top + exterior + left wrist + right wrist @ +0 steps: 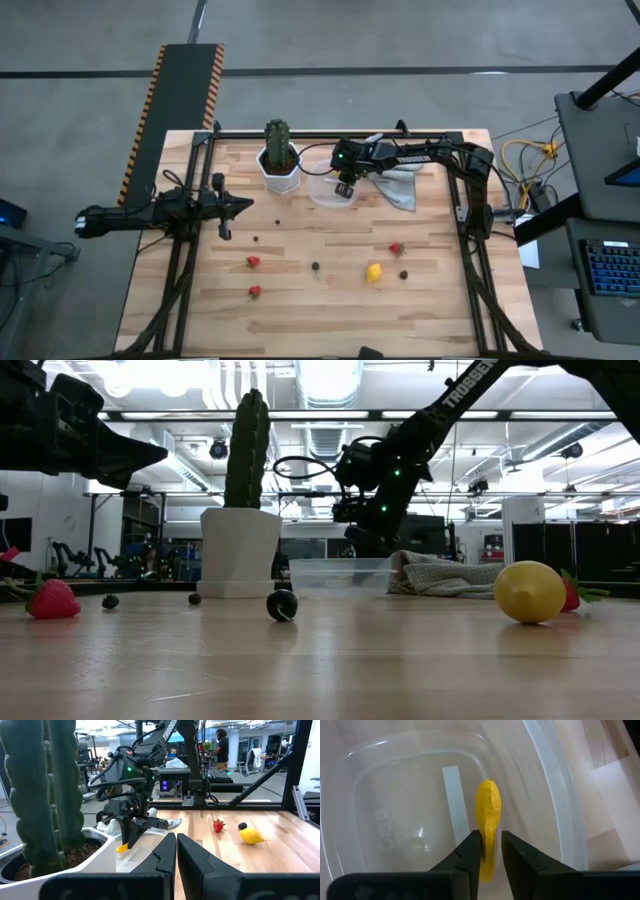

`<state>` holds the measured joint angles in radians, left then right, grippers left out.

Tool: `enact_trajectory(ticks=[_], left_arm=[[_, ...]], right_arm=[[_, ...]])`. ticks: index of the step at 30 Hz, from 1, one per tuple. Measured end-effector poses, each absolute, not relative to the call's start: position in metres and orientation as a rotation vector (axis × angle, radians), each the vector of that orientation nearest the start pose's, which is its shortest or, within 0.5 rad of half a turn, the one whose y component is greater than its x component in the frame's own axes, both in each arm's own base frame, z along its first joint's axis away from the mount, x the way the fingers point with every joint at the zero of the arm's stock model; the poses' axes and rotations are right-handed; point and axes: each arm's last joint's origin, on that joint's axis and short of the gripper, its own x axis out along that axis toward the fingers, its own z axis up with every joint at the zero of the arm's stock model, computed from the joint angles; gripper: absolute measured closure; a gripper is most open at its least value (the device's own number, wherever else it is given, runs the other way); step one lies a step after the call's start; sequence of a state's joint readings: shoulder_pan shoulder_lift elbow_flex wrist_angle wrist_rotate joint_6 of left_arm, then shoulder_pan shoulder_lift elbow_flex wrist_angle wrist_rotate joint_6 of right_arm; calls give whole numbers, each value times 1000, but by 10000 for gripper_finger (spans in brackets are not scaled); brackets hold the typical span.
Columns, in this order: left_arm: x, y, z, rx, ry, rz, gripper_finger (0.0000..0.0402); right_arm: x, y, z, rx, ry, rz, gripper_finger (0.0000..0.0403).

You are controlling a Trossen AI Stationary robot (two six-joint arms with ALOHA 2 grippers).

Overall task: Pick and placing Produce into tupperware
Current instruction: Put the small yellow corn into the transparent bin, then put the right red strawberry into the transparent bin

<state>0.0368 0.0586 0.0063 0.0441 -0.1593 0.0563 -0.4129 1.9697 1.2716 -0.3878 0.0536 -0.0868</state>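
Right wrist view: right gripper (490, 851), fingers loosely flanking yellow-orange stick (487, 822) above tupperware (555, 790); risk: stick clings to finger, misses; left gripper (176, 851) closed

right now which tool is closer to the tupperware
Right. The right tool sits directly over the tupperware, yellow-orange stick between its fingers. The left tool waits beyond the cactus pot.
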Motion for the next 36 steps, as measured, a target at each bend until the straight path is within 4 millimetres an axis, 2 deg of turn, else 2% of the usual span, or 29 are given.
enact_trajectory(ticks=[14, 17, 19, 22, 25, 31, 36], left_arm=[[100, 8, 165, 57, 14, 197, 402], [100, 8, 165, 57, 14, 197, 402], [100, 8, 165, 57, 14, 197, 402], [100, 8, 165, 57, 14, 197, 402], [100, 8, 165, 57, 14, 197, 402], [100, 8, 165, 57, 14, 198, 402], [100, 8, 165, 57, 13, 198, 402]], right_arm=[[360, -159, 151, 101, 1096, -363, 278], [359, -159, 157, 103, 1101, -362, 266], [358, -158, 171, 111, 1088, -367, 260], [351, -151, 203, 151, 1062, -360, 257], [338, -135, 238, 167, 1007, -328, 261], [300, -73, 303, 121, 812, -208, 270], [254, -18, 343, 62, 665, -168, 269]])
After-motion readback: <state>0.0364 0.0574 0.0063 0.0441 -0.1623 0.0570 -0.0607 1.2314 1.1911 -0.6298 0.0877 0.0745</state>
